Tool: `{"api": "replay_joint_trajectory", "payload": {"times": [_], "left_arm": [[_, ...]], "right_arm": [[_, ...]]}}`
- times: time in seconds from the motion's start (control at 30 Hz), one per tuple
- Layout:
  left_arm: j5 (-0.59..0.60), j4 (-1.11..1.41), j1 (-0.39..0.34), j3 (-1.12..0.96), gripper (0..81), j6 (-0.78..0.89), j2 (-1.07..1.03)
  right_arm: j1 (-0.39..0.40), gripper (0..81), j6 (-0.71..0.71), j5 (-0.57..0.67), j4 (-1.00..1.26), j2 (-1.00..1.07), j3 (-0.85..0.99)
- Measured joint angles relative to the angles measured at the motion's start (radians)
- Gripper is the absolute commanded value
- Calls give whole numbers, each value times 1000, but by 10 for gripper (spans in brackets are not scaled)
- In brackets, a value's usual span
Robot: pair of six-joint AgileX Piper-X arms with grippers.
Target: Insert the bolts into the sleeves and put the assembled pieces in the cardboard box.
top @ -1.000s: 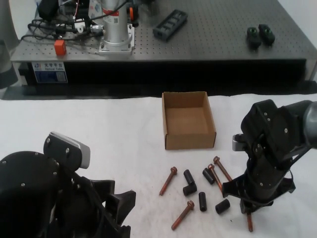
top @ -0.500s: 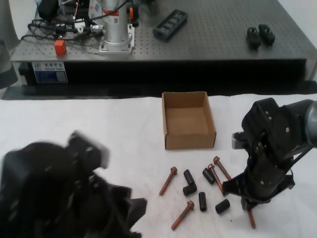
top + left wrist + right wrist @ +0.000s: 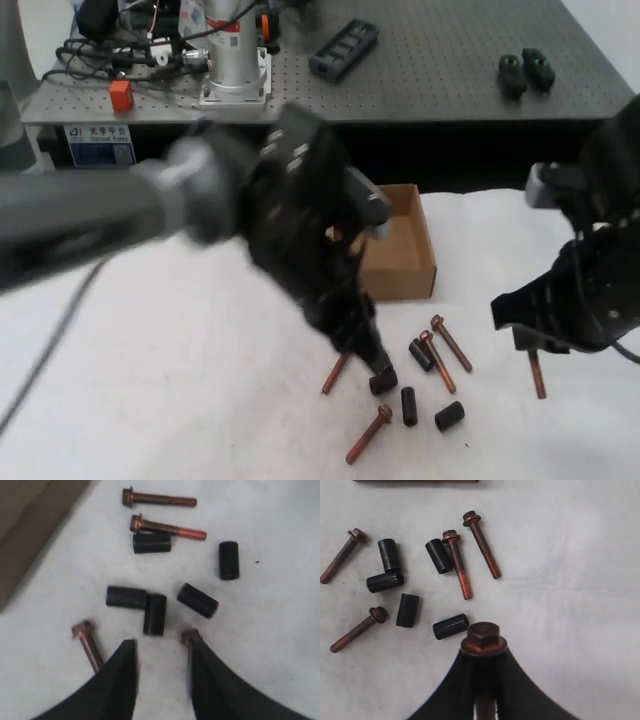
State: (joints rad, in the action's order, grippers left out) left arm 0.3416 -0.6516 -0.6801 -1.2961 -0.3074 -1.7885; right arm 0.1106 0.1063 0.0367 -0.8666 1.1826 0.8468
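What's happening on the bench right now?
The right claw is shut on a copper bolt, held off to one side of the pile. The left claw hangs open just above the black sleeves. Five of these lie on the white cloth among four loose bolts, and none are joined yet. The cardboard box sits behind the pile.

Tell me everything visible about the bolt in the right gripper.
The bolt looks like copper-coloured metal, with a hexagonal head on a round flange. Its shank is clamped between the black fingers of the right gripper, and the head sits just past their tips. It touches none of the loose bolts or sleeves lying on the white cloth.
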Motion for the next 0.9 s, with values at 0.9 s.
{"api": "replay_joint_trajectory", "payload": {"times": [0.9], "left_arm": [[-190,-406,-110,-494,12,-196,-451]], "right_arm": [[0,50,-28,40,-28,-39,0]]}}
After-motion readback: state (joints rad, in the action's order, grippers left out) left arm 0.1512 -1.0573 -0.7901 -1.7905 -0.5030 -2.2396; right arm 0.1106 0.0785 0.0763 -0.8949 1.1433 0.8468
